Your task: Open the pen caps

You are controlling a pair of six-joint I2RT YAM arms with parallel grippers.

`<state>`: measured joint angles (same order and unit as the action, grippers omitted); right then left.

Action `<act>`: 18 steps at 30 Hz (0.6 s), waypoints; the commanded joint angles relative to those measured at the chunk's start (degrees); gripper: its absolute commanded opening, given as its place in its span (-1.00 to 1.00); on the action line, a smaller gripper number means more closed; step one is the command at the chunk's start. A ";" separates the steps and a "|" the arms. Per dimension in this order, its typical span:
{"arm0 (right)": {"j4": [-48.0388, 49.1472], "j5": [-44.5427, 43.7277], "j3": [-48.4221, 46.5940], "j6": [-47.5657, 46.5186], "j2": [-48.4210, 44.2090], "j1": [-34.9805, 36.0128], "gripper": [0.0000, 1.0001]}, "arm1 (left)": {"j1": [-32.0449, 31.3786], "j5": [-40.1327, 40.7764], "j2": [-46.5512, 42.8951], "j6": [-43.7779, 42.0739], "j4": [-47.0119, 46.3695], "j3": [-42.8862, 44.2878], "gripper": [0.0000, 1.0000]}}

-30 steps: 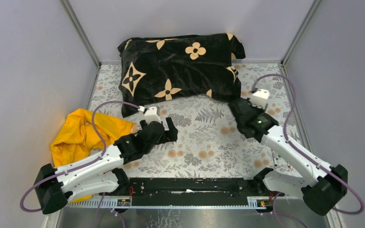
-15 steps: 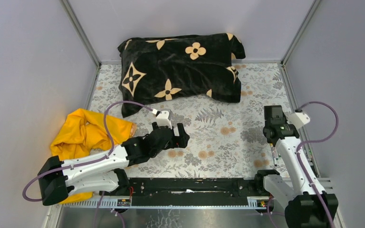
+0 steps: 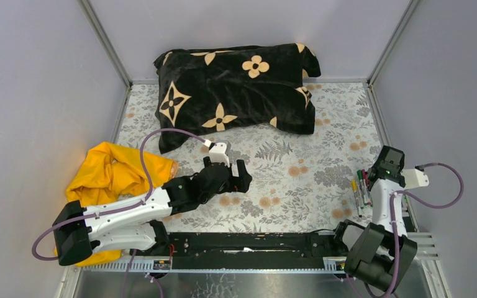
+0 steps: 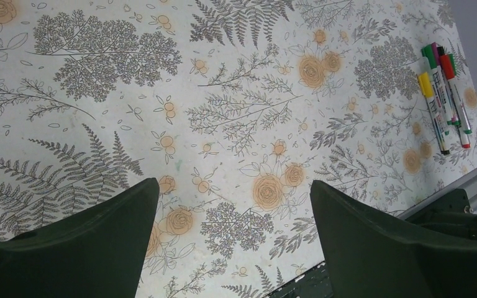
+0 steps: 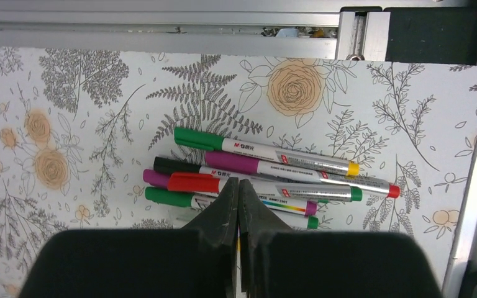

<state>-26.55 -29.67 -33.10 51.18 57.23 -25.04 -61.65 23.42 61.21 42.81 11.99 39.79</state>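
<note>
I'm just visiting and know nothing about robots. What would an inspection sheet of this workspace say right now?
Surface: floral-print table cover, lying flat.
Job's things: marker pens bunched near the right edge; the pen caps in view are all on.
Clutter: black flower-patterned pillow at the back; yellow cloth at the left.
Grippers: left gripper open and empty over bare cover; right gripper shut, tips over the pens.
Cables: purple cables, one looping from each wrist.
Surroundings: grey walls; black rail at the near edge.
</note>
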 commanded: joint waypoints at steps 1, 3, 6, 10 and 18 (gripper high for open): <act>5.27 5.19 0.00 -0.28 1.97 -3.88 -1.00 | -0.40 0.24 0.84 -1.60 -2.51 2.16 0.97; 6.01 6.70 0.16 0.47 3.06 -5.31 -1.00 | -0.41 0.14 1.28 -1.89 -2.37 2.61 0.98; 6.52 6.89 -0.03 0.94 4.52 -6.49 -1.00 | -0.40 0.21 1.72 -2.26 -1.96 3.26 0.97; 6.34 6.54 -0.23 0.79 6.03 -8.06 -1.00 | -0.40 0.31 1.34 -2.46 -1.76 3.30 0.97; 7.34 6.28 1.48 -0.47 8.85 -11.52 -1.00 | -0.40 0.13 0.29 -2.20 -1.87 2.93 0.97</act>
<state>-20.43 -22.90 -32.53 51.22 65.04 -35.16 -61.73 23.35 62.57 41.43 12.05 41.47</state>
